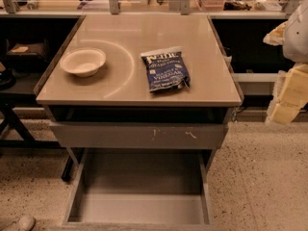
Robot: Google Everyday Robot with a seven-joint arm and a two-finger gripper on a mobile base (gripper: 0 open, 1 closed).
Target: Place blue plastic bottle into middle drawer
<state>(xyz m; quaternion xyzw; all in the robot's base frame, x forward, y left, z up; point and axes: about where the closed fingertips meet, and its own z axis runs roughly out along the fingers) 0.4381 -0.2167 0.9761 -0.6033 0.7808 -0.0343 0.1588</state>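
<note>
Blue chip bag (164, 70) on desk (144, 32) near white bowl (83, 61); middle drawer (142, 189) open below; gripper (288, 94) at right edge, grip state unclear.

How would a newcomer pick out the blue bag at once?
On the tan tabletop above the open drawer, the chip bag lies right of centre; the gripper hangs beyond the right edge. Unlike the white bowl, it is crinkly dark blue with white lettering.

white bowl (83, 61): left on table (144, 30) | scratched grey drawer front (139, 135): under tabletop
</note>
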